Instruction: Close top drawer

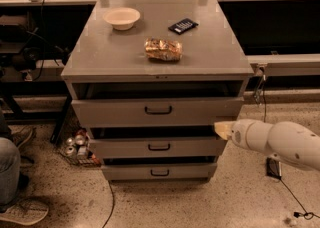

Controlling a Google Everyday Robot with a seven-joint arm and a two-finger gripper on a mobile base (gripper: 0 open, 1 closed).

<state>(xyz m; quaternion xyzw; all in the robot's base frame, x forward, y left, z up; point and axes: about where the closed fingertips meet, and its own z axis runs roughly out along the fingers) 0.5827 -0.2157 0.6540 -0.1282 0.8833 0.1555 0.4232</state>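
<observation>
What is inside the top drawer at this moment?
Only a dark gap shows above the front of the top drawer. Anything inside is hidden under the cabinet top. The hand is by the drawer front's lower right corner.

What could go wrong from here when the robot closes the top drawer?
The gripper sits at the lower right corner of the top drawer, far from its centre handle: an off-centre push may skew and jam it. Being so low, it might also slip under the panel, toward the middle drawer.
</observation>
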